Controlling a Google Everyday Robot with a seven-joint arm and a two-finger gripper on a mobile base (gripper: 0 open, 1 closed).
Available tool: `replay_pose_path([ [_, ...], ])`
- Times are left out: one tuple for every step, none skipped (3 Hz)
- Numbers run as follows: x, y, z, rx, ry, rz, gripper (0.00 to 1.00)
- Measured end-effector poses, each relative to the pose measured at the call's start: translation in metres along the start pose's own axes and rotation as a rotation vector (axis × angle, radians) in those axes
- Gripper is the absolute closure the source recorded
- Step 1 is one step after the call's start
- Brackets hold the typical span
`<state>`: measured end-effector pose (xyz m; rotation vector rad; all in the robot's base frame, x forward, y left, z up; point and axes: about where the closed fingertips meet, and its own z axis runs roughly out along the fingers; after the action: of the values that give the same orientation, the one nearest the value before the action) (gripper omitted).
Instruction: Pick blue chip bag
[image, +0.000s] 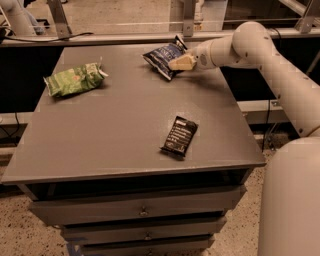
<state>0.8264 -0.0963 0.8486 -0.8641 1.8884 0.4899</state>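
The arm (250, 42) reaches in over the table's (110, 130) far right corner. The gripper (182, 62) meets the blue bag (161, 55); whether it grips cannot be told. A green bag (74, 80) lies far left and a bar (180, 136) front right. The blue bag is dark, crinkly and white-lettered, near the far edge.

The blue chip bag (162, 56) is dark navy foil with pale lettering and a black upper edge. The claw (181, 63), at the bag's right side near the far edge of the tabletop (115, 125), is cream-beige; the arm (265, 55) behind it is off-white. The tabletop is plain matte grey, like the drawer fronts (140, 211) below. The green chip bag (74, 80) is light green with paler mottling. The bar wrapper (180, 137) is black with faint white print.
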Motion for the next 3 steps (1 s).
replay_pose_path([
  [-0.001, 0.002, -0.004, 0.005, 0.008, -0.008, 0.86],
  [-0.025, 0.004, -0.026, 0.014, -0.009, -0.042, 1.00],
  [-0.056, 0.015, -0.060, -0.004, -0.058, -0.068, 1.00],
])
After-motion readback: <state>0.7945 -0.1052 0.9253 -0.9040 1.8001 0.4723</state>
